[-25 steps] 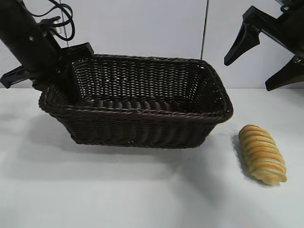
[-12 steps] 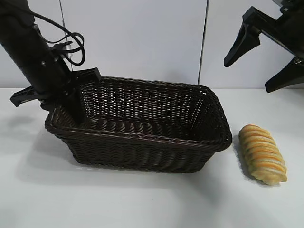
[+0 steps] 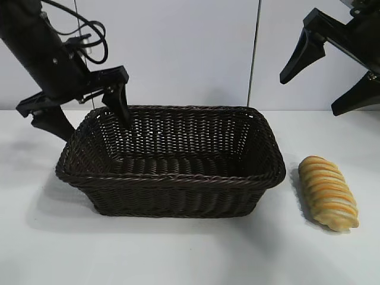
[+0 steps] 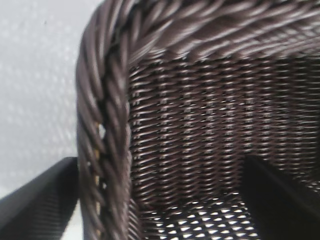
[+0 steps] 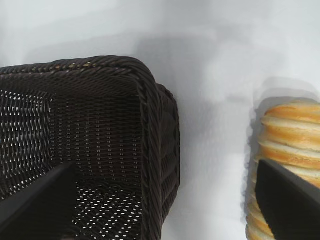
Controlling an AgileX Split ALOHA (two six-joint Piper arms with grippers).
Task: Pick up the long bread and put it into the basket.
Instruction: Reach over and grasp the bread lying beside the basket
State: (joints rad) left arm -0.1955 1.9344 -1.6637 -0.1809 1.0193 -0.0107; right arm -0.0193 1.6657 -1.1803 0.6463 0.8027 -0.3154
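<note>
The long bread, golden with orange-brown ridges, lies on the white table to the right of the basket. The dark wicker basket sits flat and is empty. My left gripper is open over the basket's back left corner, one finger outside the rim and one over the inside. The left wrist view shows the braided rim between the fingers. My right gripper is open and empty, high above the bread. The right wrist view shows the basket's end and the bread.
A pale wall with a vertical seam stands behind the table. White table surface lies in front of the basket and between the basket and the bread.
The basket, tilted and raised a second ago, has come down flat on the table. My left gripper has let go of its left rim with fingers apart. The right arm and bread have not moved.
</note>
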